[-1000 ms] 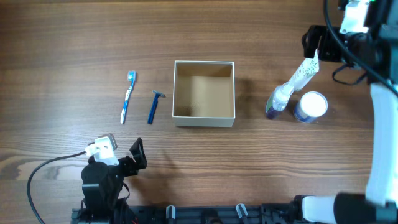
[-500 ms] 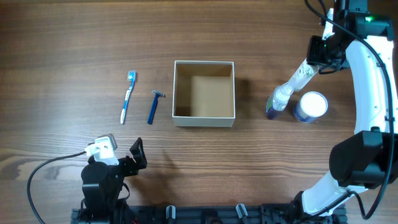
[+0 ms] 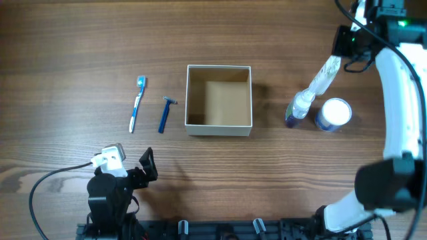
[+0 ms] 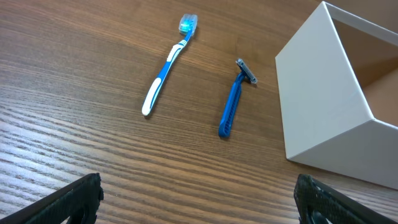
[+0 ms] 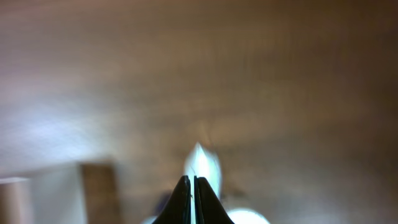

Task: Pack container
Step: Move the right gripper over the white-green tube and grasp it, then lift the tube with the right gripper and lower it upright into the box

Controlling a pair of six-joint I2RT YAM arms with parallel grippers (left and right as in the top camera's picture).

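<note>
From above, the box (image 3: 219,69) sits open-topped in the middle of the table (image 3: 80,40), its tan floor bare. A toothbrush (image 3: 137,105) and a razor (image 3: 164,115) lie just to its left. Off to its right are a white tube (image 3: 321,81), a small bottle (image 3: 297,109) and a round jar (image 3: 333,114). The right gripper (image 3: 339,55) hangs over the tube's far end, and the left gripper (image 3: 147,167) rests near the front edge.

The left wrist view shows that gripper's fingers spread wide, with the toothbrush, razor and one white corner of the box ahead.

The right wrist view is badly blurred. Its fingers look pressed together, with nothing visible between them and a pale tip just beyond.

The box looks light, stiff and thin-walled, so a nudge would probably slide it. I'd hold it by pinching one wall over the rim, or leave it where it is and drop things in from above.
</note>
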